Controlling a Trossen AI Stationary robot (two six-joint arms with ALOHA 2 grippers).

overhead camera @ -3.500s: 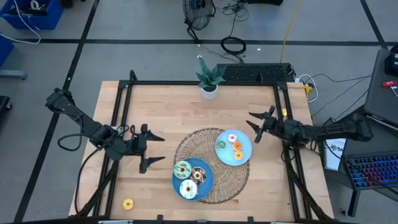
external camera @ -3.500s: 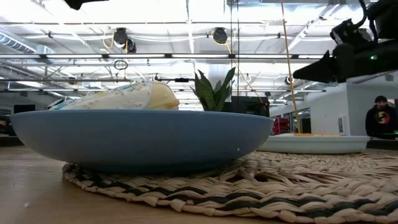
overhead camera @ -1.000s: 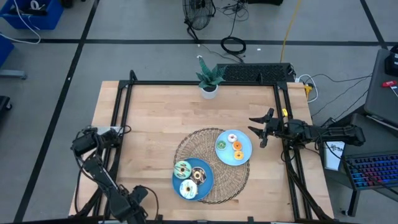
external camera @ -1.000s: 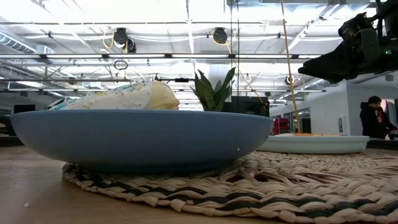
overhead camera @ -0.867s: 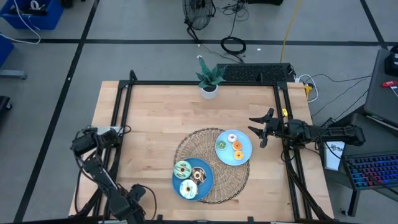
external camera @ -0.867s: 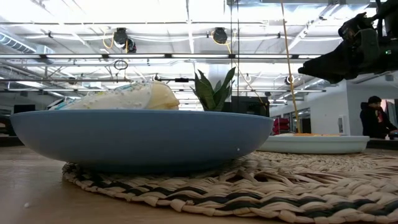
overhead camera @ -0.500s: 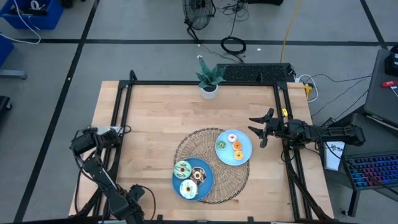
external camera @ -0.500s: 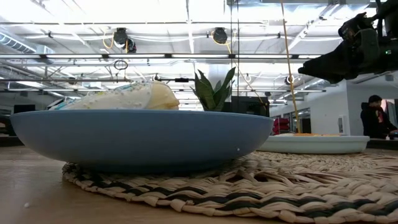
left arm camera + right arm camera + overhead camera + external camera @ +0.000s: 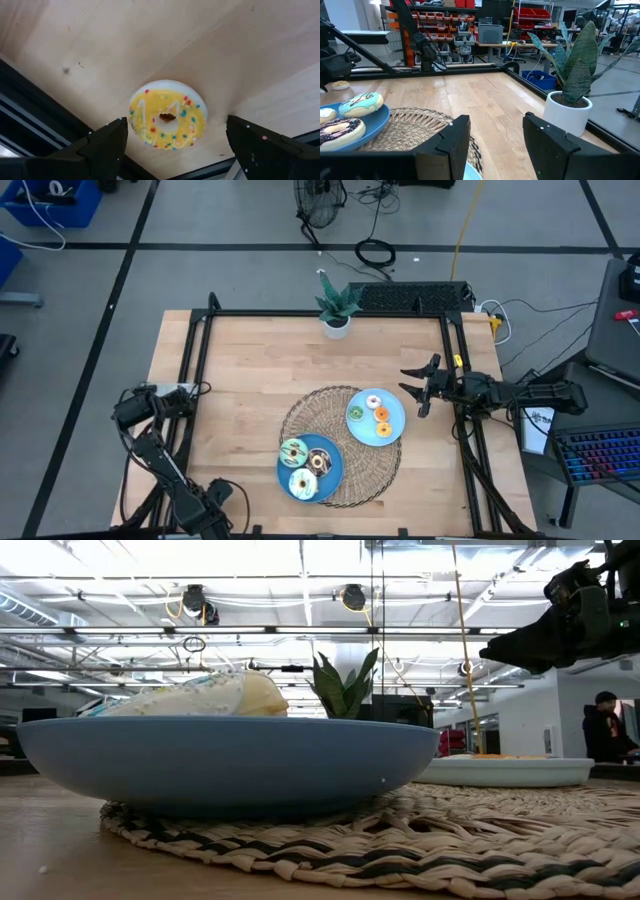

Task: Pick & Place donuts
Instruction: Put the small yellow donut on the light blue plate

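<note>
Moved: left gripper (image 9: 170, 145) swung from mid-table to the near-left corner, fingers spread over yellow donut (image 9: 167, 120).
Right gripper (image 9: 420, 388): parted, empty, beside plate (image 9: 392, 429).
Nearby: plant (image 9: 335, 307), mat (image 9: 372, 472).

Workshop: parts-bin shelving (image 9: 445, 22), floor cables (image 9: 375, 252), exposed ceiling ducts (image 9: 200, 602)

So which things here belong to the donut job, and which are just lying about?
Part of the job:
- yellow donut on the table's near left corner, between the open left tool fingers
- donuts on the dark blue plate
- donuts on the light blue plate
- right tool, open, waiting by the right edge

Just lying about:
- potted plant
- woven mat
</note>
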